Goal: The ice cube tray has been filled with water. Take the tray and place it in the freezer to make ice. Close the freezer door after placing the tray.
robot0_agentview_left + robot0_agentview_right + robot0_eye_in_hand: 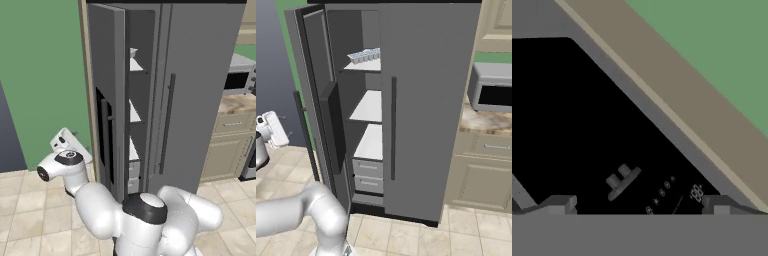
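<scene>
Right base view: ice cube tray (pixel 364 56) on top freezer (pixel 368 110) shelf, freezer door (pixel 318 100) ajar. Hand view: fingers (pixel 639 204) spread wide, empty, facing black dispenser panel (pixel 587 125).

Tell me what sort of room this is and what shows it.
Most likely a home kitchen: a tall grey side-by-side fridge with its freezer door open, a microwave on a stone counter, and beige cabinets below.

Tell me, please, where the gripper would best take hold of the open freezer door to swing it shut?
Probably the long dark vertical bar handle on the freezer door's outer face, beside the black dispenser panel. It stands proud of the panel, so open fingers could straddle it from the outer side, where the gripper already faces. The ice cube tray already sits on the top shelf.
</scene>
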Tool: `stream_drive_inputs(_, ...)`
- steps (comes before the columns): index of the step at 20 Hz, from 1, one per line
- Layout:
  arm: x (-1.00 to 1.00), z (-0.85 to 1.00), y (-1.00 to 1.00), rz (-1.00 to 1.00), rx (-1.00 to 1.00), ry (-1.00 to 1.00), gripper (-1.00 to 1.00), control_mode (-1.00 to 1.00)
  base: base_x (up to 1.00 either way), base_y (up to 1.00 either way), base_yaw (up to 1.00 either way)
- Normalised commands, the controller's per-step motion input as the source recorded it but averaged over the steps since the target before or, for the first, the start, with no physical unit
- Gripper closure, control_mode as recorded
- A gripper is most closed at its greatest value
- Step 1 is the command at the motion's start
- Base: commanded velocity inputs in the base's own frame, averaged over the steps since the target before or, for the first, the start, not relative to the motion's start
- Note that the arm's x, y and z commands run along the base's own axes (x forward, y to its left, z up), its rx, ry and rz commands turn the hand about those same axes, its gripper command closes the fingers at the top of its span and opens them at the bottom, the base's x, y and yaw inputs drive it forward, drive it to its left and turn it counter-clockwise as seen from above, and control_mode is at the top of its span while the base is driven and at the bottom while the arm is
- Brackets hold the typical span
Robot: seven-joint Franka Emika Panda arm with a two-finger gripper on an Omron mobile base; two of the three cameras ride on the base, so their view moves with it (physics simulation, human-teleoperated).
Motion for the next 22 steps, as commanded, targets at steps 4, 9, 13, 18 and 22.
stream_drive_inputs(4,0.41,0.0,0.0,0.0,0.0,0.0,-1.0,-1.0,0.0,0.0,0.0)
stream_drive_inputs(9,0.42,0.0,0.0,0.0,0.0,0.0,-1.0,-1.0,0.0,0.0,0.0)
stream_drive_inputs(13,0.55,0.0,0.0,0.0,0.0,0.01,-1.0,-1.0,0.0,0.0,0.0)
stream_drive_inputs(18,0.66,-0.05,0.0,0.0,0.0,0.02,-1.0,-1.0,0.0,0.0,0.0)
stream_drive_inputs(22,0.65,-0.13,0.0,0.0,0.0,0.01,-1.0,-1.0,0.0,0.0,0.0)
